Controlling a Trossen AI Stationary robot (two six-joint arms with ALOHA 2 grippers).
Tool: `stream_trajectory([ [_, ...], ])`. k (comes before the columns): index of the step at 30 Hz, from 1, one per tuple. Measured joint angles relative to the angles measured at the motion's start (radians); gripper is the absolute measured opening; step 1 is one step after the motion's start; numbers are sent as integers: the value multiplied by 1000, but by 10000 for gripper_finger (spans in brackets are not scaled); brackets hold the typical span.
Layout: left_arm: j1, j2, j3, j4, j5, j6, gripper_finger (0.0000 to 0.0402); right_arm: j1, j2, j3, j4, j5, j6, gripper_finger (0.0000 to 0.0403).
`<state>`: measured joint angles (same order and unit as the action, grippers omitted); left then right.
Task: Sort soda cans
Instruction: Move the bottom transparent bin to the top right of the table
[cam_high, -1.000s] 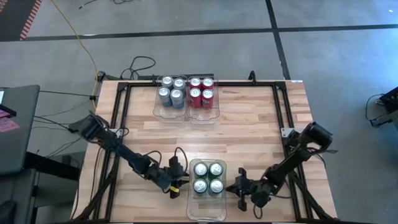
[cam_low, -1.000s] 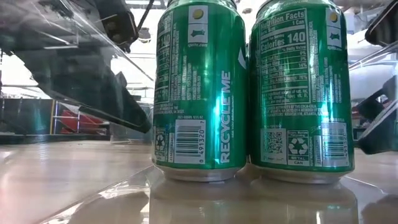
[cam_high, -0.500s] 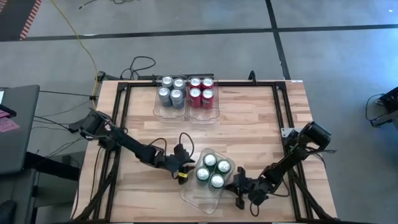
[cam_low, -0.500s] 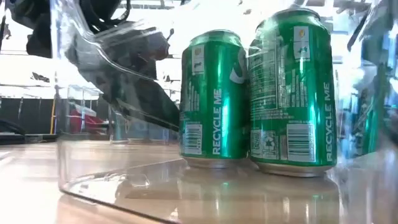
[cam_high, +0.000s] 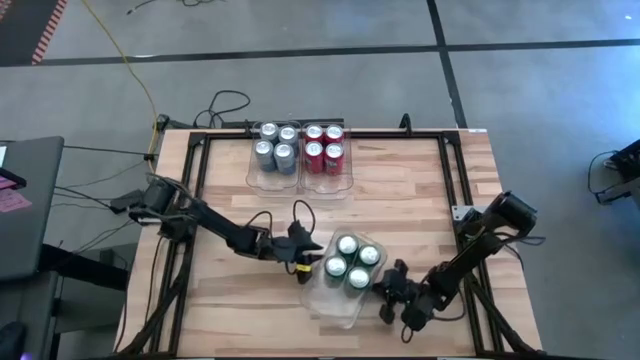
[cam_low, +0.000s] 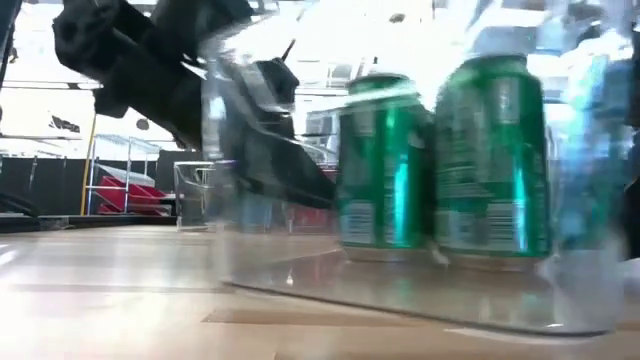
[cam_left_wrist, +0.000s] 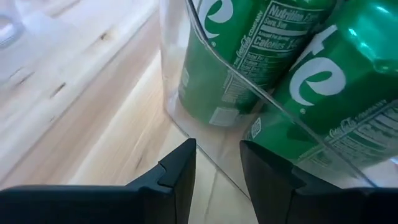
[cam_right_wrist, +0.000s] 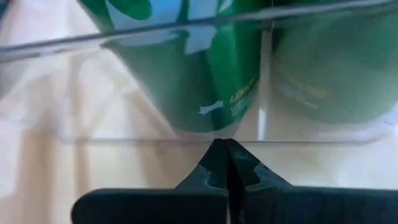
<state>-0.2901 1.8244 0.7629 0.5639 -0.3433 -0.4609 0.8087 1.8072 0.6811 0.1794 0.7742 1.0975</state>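
Note:
Several green soda cans stand upright in a clear bin that sits skewed on the wood near the table's near edge. My left gripper is at the bin's far-left corner, its fingers a narrow gap apart outside the wall. My right gripper is shut against the bin's right wall. Silver-blue cans and red cans stand in two clear bins at the far edge. My left gripper has both fingertips outside the bin, against its left wall. It comes slanting down from the table's left. The bin's base rests on the table. My right gripper presses its shut fingertips against the foot of the bin's right wall, slanting down, from the table's right.
A black frame runs around the tabletop. Bare wood lies between the green cans' bin and the two bins at the far edge. Cables trail off the far-left corner.
The bin with the green cans has slid toward the far edge and a little right, and has turned so that its far end swings right. My left gripper has moved with it, toward the far edge and right. My right gripper has crept toward the far edge along the bin's right side.

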Motion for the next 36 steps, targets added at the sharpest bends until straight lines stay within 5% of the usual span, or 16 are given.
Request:
stream_trajectory([
  [13,93,217,162,99,132,45,125,95,-151,-2,-624,116,424,6],
  [21,182,243,271,1,182,89,125,101,-171,0,-855,115,552,6],
  [27,204,240,284,-1,207,94,125,190,-183,0,-1031,153,790,6],
  [32,190,212,285,-136,211,109,124,327,-187,0,-1044,185,990,6],
  [36,170,156,284,-238,186,147,108,407,-185,0,-884,246,975,2],
])
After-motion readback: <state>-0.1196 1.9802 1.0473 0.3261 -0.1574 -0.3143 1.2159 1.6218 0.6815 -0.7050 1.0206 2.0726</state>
